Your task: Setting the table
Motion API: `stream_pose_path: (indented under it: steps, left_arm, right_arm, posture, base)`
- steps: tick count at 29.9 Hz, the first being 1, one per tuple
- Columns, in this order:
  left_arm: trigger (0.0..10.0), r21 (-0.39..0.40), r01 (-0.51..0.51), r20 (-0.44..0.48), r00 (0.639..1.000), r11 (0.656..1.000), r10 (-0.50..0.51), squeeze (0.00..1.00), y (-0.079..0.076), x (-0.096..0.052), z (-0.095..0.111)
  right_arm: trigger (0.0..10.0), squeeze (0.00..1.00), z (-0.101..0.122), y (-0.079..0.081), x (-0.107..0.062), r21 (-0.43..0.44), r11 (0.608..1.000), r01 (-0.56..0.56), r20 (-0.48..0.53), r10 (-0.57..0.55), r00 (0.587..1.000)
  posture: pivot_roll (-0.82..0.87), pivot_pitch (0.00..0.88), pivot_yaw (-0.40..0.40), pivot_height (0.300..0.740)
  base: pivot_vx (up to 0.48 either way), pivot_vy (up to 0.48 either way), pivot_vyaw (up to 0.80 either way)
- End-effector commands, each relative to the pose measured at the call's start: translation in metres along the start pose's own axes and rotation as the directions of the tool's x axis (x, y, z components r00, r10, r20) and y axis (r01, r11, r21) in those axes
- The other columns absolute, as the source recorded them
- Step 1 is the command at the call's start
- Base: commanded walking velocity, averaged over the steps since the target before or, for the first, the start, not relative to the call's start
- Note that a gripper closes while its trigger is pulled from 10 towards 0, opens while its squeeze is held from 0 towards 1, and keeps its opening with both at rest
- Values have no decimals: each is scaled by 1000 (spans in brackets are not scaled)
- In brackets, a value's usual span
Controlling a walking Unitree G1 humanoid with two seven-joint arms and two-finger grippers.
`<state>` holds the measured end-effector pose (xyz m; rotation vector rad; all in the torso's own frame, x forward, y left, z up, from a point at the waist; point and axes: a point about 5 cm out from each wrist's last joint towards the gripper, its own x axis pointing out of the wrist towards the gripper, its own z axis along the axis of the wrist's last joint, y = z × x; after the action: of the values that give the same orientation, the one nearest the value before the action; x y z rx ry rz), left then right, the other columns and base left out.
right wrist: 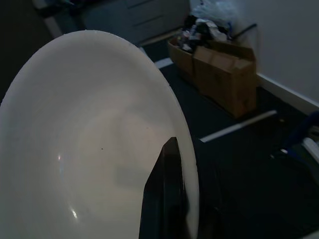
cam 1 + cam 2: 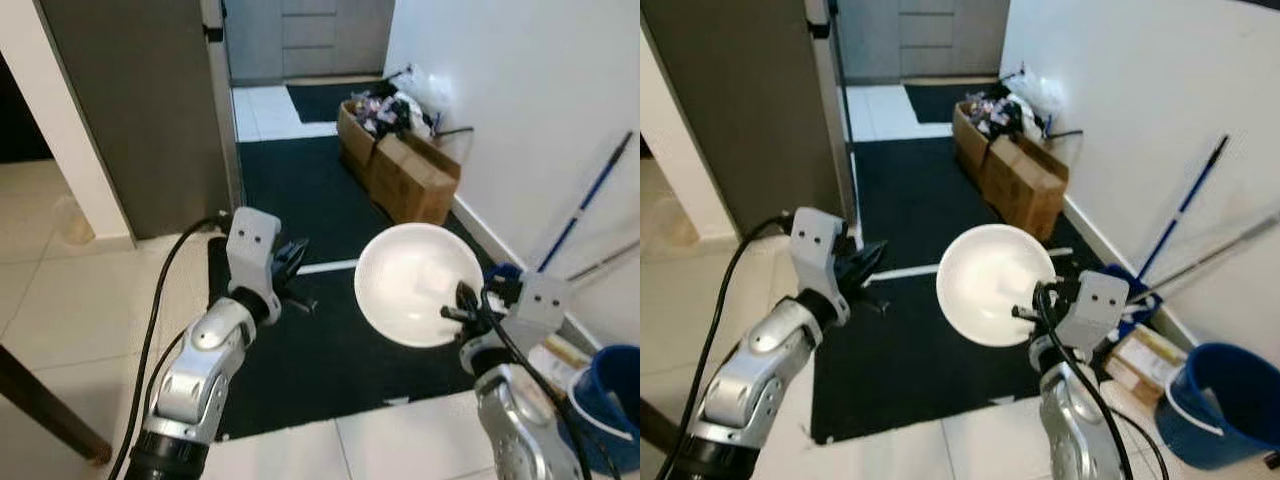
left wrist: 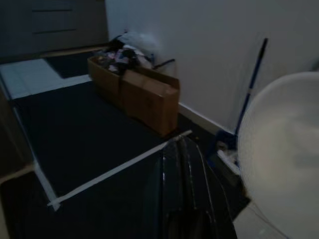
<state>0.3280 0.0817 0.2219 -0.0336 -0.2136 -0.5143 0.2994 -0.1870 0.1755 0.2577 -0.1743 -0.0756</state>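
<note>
Hallway, black mat on pale tiles, cardboard boxes by the wall: right gripper pinched the rim of a white bowl, carried mid-air, presumably toward a table; left gripper empty, fingers together.

A black mat is covering the middle of the frame, with a white tape line running across it. Pale floor tiles are lying at the left and along the bottom. A grey door panel is standing at upper left. A white wall is filling the upper right, with cardboard boxes sitting at its foot and a blue-handled mop leaning against it. A blue bucket is sitting at lower right. Grey drawers are showing at the top.
</note>
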Motion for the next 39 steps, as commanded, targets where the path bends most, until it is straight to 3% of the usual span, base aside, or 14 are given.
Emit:
stream_pose_path:
  steps: [1, 10, 28, 39]
  left_arm:
    - [10000, -3, 3, -15, 1000, 1000, -3, 0, -1, -1, -3]
    - [10000, 7, 7, -25, 1000, 1000, -7, 0, -2, -1, -4]
    - [10000, 13, -11, -59, 998, 1000, 12, 0, 0, -4, -9]
    - [10000, 14, -72, -97, 993, 997, 73, 0, 8, -7, -11]
  right_arm:
    - [10000, 0, 0, -3, -2, 3, 1000, 11, 2, -11, 1000]
    - [10000, 0, 1, -1, -3, 15, 1000, -16, 6, 16, 1000]
    - [10000, 0, -3, 12, -6, 44, 996, -75, -13, 75, 997]
    - [10000, 0, -3, 15, -6, 52, 995, -83, -7, 83, 997]
  posture:
    - [59, 84, 63, 740]
    - [60, 88, 64, 740]
    - [64, 96, 68, 740]
    - [71, 102, 75, 740]
  base:
    - [0, 0, 0]
    - [0, 0, 114]
    - [0, 0, 781]
    - [0, 0, 781]
